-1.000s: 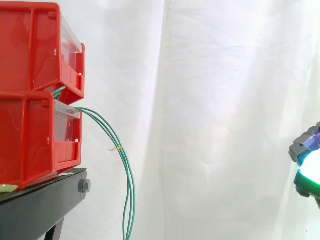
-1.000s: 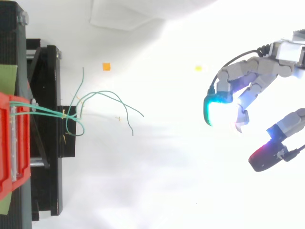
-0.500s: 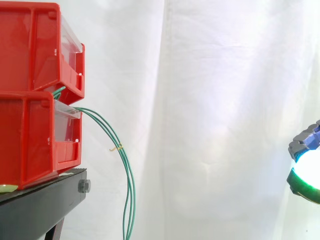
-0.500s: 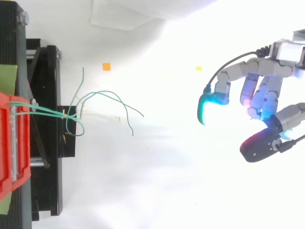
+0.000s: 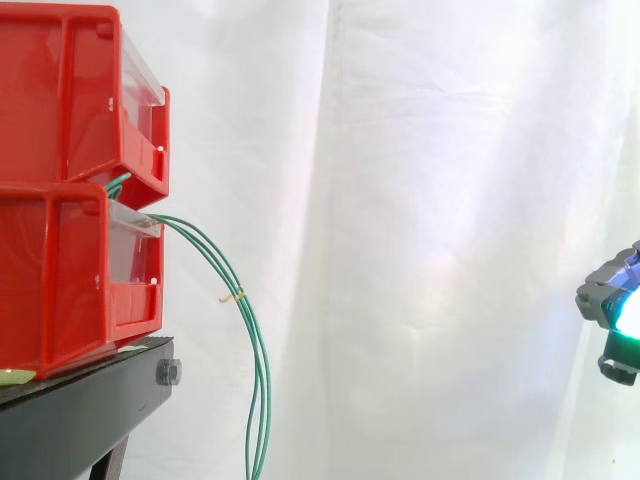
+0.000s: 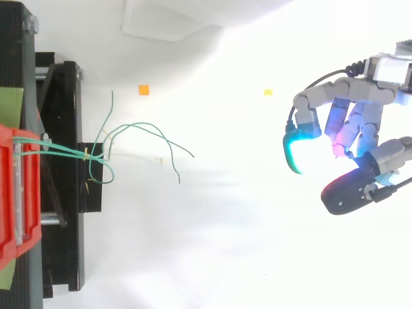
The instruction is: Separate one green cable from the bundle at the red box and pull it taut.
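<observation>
Two red bins (image 5: 60, 190) are stacked on a black stand (image 5: 90, 405) at the left. A bundle of thin green cables (image 5: 252, 335) leaves the gap between the bins, arcs right and hangs down past the stand's edge. From above, the green cables (image 6: 138, 132) fan out loosely right of the red bin (image 6: 16, 193), their ends free. My hand (image 6: 360, 119) hovers far to the right of the cables, touching nothing. Its fingers are curled in toward the thumb, with nothing between them. In the side view the hand (image 5: 615, 310) sits at the right edge, at about the level of the lower bin.
A small pale tie (image 5: 235, 296) clips the hanging cables together. An orange marker (image 6: 143, 90) and a yellow marker (image 6: 268, 93) lie on the white ground. White curtain hangs behind, with open room between cables and hand.
The hand's fingers have curled in closer to the thumb, and the cyan-tipped finger drew back to the right. The cables have not moved.
</observation>
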`<state>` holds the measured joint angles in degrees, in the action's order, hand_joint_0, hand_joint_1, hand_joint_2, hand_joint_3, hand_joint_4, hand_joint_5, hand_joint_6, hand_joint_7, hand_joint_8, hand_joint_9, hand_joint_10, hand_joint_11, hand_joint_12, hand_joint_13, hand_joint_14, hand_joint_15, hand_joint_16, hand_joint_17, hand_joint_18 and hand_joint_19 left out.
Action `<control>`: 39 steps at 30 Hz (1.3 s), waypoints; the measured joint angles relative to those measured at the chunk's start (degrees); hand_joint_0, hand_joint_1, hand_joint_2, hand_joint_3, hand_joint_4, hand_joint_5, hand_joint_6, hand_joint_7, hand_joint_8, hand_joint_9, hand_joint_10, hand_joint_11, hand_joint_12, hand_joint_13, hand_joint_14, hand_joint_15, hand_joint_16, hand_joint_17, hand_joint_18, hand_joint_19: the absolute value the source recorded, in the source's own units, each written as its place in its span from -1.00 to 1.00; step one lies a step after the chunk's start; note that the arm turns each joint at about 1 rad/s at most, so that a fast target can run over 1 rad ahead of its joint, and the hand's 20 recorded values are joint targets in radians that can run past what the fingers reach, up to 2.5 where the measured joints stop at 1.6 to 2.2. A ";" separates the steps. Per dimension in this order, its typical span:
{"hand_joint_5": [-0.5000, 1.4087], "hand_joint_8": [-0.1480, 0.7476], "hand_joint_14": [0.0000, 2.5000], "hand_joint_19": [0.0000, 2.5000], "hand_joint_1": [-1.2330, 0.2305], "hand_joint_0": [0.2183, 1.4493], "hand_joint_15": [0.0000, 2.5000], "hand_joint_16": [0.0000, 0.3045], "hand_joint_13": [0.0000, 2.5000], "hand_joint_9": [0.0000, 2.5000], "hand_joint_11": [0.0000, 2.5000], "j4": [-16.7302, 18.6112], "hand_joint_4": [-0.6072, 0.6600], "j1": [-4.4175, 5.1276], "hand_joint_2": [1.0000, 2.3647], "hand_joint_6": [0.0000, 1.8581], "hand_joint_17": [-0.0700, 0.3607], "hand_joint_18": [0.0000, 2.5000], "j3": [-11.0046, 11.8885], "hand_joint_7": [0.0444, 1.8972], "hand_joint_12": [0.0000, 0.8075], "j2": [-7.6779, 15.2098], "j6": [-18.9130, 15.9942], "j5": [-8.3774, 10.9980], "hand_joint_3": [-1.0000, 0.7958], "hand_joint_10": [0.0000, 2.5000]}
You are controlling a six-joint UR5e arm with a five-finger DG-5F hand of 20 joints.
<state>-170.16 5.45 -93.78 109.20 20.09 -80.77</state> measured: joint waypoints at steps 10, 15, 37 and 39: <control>-0.51 -0.02 -0.98 -0.29 -0.21 -0.11 -0.34 -0.78 -0.04 0.26 -0.08 0.00 0.26 0.00 -1.00 -0.46 -0.33 -0.35 0.00 0.49 -0.07 0.02 0.01 0.00 -0.44 -0.97; -0.51 -0.02 -0.98 -0.29 -0.20 -0.11 -0.34 -0.78 -0.05 0.24 -0.08 0.00 0.25 0.00 -1.00 -0.46 -0.33 -0.35 0.00 0.49 -0.07 0.02 0.00 0.00 -0.44 -0.98; -0.60 -0.12 -0.98 -0.34 -0.19 -0.34 -0.46 -0.77 -0.12 0.03 -0.41 0.00 0.31 0.00 -1.00 -0.46 -0.30 -0.38 0.00 -0.17 -0.17 0.01 0.03 0.00 -0.44 -0.98; -0.60 -0.10 -0.98 -0.34 -0.20 -0.35 -0.45 -0.77 -0.12 0.04 -0.40 0.00 0.31 0.00 -1.00 -0.46 -0.30 -0.37 0.00 -0.16 -0.17 0.02 0.03 0.00 -0.44 -0.98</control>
<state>-170.15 5.45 -93.78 109.22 20.12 -80.77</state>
